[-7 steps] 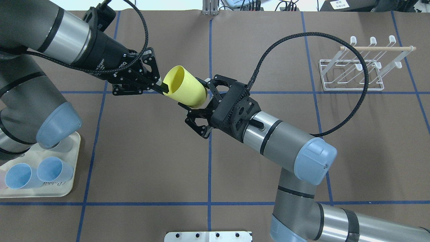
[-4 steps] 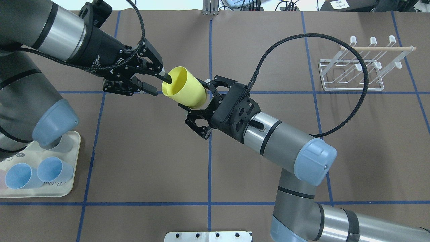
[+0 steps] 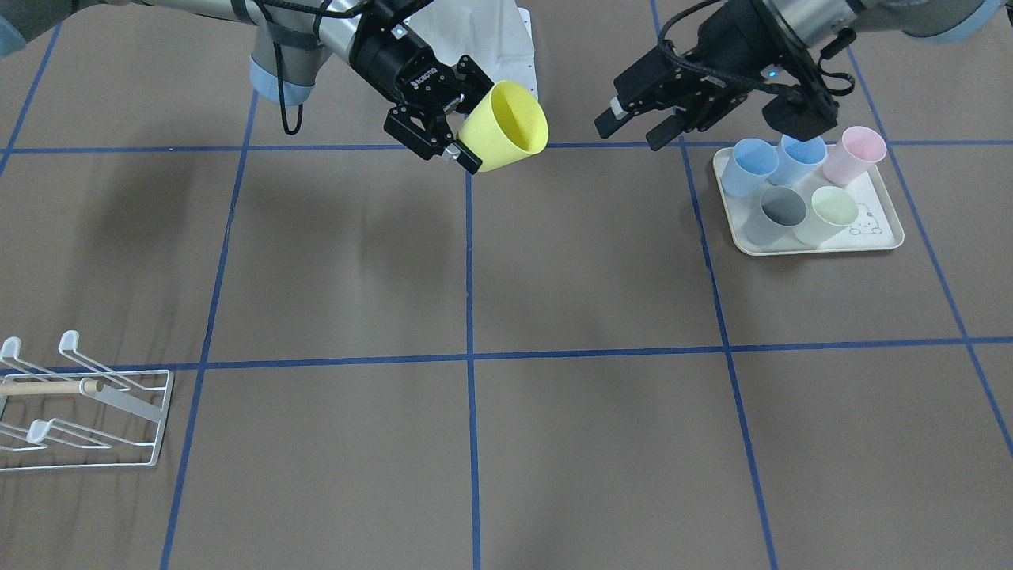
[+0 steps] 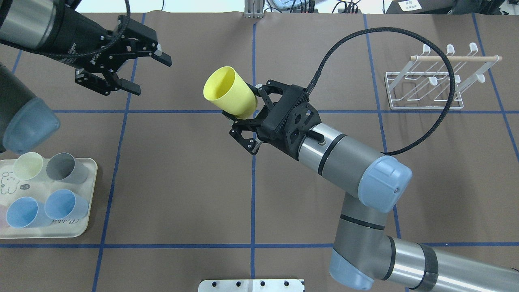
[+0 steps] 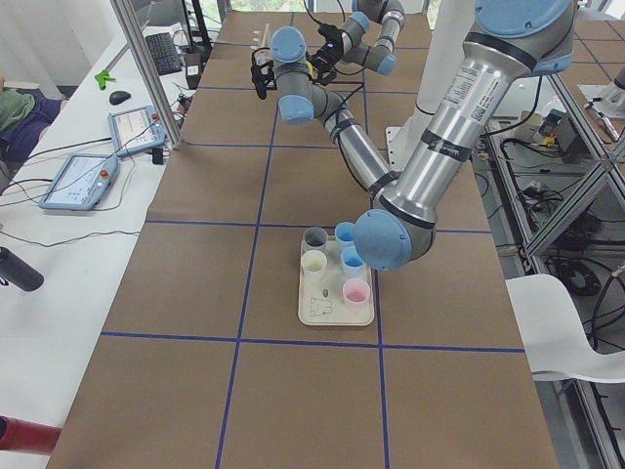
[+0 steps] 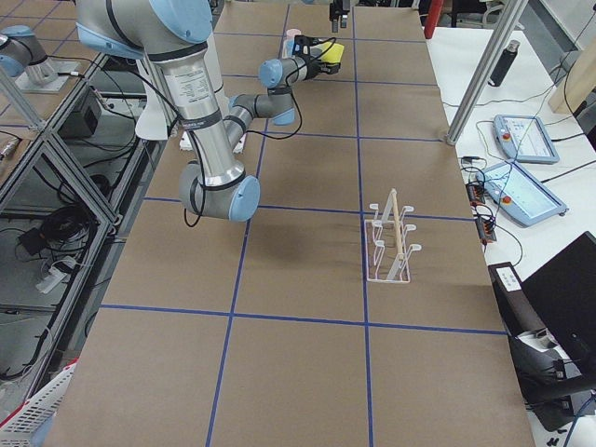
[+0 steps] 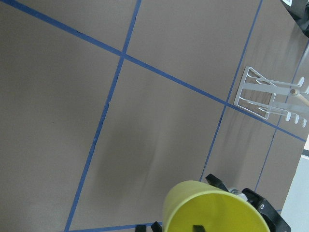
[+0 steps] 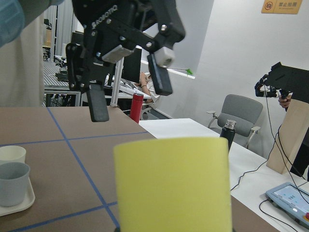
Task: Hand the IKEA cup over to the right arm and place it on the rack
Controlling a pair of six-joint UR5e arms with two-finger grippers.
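The yellow IKEA cup (image 4: 227, 91) hangs above the table's middle, tilted with its mouth toward the robot's left. My right gripper (image 4: 242, 102) is shut on the cup's base end; the front-facing view shows the same cup (image 3: 506, 127) in that gripper (image 3: 473, 119). My left gripper (image 4: 151, 76) is open and holds nothing, well clear of the cup's mouth. The right wrist view shows the cup (image 8: 171, 183) close up, with the open left gripper (image 8: 129, 92) beyond it. The white wire rack (image 4: 425, 81) with its wooden dowel stands at the far right.
A cream tray (image 4: 81, 233) at the near left holds several pale cups; in the front-facing view this tray (image 3: 878, 233) sits just under the left arm. A black cable loops from the right wrist toward the rack. Blue tape lines cross the brown table.
The left gripper let go of the cup's rim, opened and drew back to the far left. The right gripper kept the cup and moved it slightly sideways.
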